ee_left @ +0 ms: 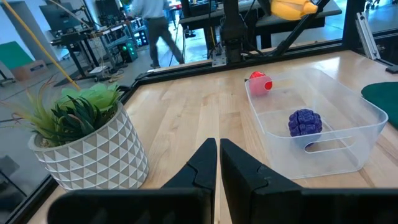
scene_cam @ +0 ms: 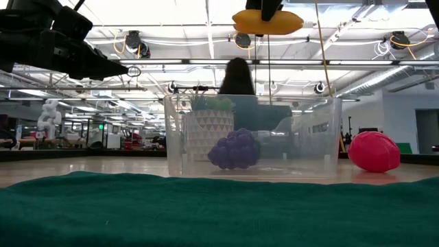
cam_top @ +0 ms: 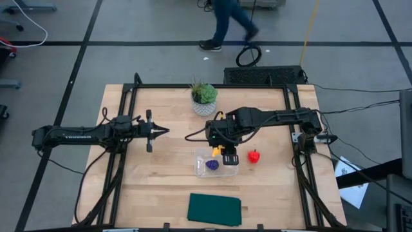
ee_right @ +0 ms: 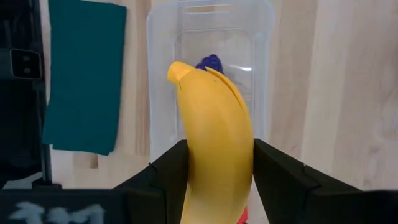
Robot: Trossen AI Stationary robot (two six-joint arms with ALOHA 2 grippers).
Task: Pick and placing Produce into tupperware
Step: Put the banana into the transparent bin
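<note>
The banana [ee_right: 214, 146] is smooth, yellow and curved, and the right gripper [ee_right: 216, 171] pinches it between its two dark fingers. It hangs in the air right above the tupperware [cam_top: 207, 169], a clear plastic box with round corners that sits near the middle of the table [cam_top: 161, 187]. The low view shows the banana [scene_cam: 267, 22] up high over the open box [scene_cam: 252, 137], not touching it.

Inside the box lies the purple fruit [ee_left: 305, 122], bumpy like a bunch of tiny balls. The red fruit [cam_top: 254, 156] sits on the wood just to the right of the box, apart from it.

The left gripper [cam_top: 164, 131] waits over the left side of the table with its fingers pressed together. White letters run along the left arm, too small to read.

A plant [ee_left: 81, 134] with spiky green leaves stands in a white pot with a triangle pattern, at the far side of the table. A dark green cloth [cam_top: 214, 209] lies flat near the front edge; in the low view it looks soft and fuzzy.

A person [cam_top: 228, 22] walks on the floor beyond the table
</note>
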